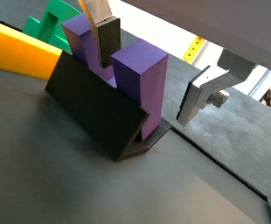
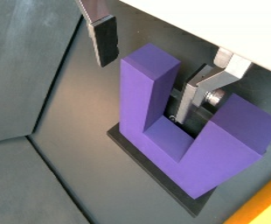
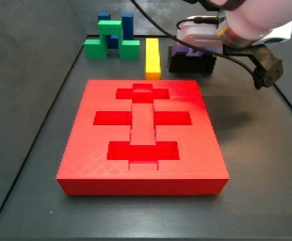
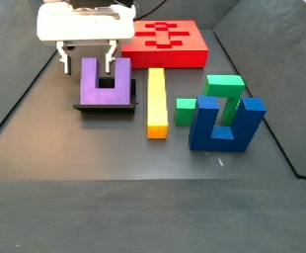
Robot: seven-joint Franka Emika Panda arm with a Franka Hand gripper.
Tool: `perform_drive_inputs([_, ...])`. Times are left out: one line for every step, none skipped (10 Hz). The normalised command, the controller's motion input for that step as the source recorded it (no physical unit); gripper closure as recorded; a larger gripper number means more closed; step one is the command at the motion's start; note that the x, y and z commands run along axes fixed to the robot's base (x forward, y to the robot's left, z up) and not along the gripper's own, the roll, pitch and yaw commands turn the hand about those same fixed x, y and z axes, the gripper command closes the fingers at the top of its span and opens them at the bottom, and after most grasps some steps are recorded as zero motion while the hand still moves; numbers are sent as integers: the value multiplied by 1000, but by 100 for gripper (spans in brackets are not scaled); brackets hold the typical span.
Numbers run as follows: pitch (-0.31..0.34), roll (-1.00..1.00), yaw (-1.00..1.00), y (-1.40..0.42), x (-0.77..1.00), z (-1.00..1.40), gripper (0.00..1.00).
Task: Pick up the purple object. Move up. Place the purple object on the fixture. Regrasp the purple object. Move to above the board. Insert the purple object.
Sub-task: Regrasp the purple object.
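The purple object [image 4: 105,83], a U-shaped block, stands prongs up in the black fixture [image 4: 103,108], and both wrist views show it there [image 1: 141,83] [image 2: 184,144]. My gripper [image 4: 90,61] is open right over it. Its fingers [image 1: 105,42] [image 2: 205,89] stand either side of one prong with gaps showing, one finger outside the block and one over the gap between the prongs. In a side view the gripper [image 3: 199,45] hides most of the purple object [image 3: 184,51]. The red board [image 3: 142,122] lies flat beside the fixture [image 3: 190,66].
A yellow bar [image 4: 156,99] lies next to the fixture. Beyond it stand a green stepped block [image 4: 211,91] and a blue U-shaped block [image 4: 230,124]. The yellow bar [image 1: 16,52] and green block [image 1: 51,22] also show in a wrist view.
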Motion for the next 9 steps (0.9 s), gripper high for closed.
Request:
perform_drive_inputs([11, 14, 0, 0, 94, 0, 0])
perform_drive_inputs([3, 11, 0, 0, 74, 0, 0])
perform_drive_inputs([0, 23, 0, 0, 66, 0, 0])
perform_drive_inputs([0, 34, 0, 0, 43, 0, 0])
perform_drive_inputs([0, 46, 0, 23, 60, 0, 0])
perform_drive_inputs([0, 106, 0, 120, 83, -14, 0])
perform_drive_inputs([0, 114, 0, 117, 74, -6, 0])
perform_drive_inputs([3, 91, 0, 26, 0, 0, 0])
perform_drive_inputs([0, 83, 0, 0, 0, -14, 0])
